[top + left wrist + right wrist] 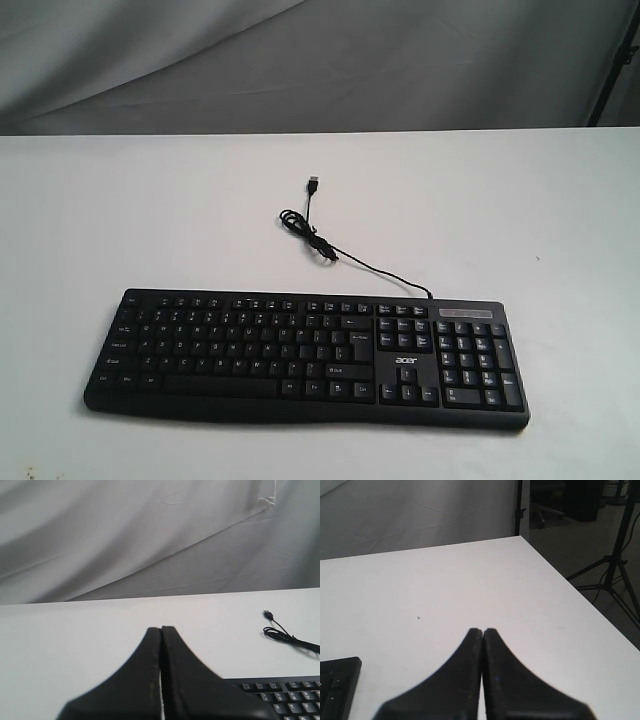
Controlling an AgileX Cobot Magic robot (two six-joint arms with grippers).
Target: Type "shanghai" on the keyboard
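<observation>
Black, tapered end effectors (161, 630) (482, 630)

The left gripper (161, 630) has its two black fingers pressed flat together, tips reaching straight out from the wrist toward twelve o'clock. The right gripper (482, 631) is posed alike, fingers meeting along their whole length.

Keyboard (300, 350) legends unreadably small — both wrist views crop it.

The keyboard (305, 355) lies on the desk (120, 210) in the lower centre of the exterior frame. Its cable (370, 268) runs from its upper right edge to mid-frame.
</observation>
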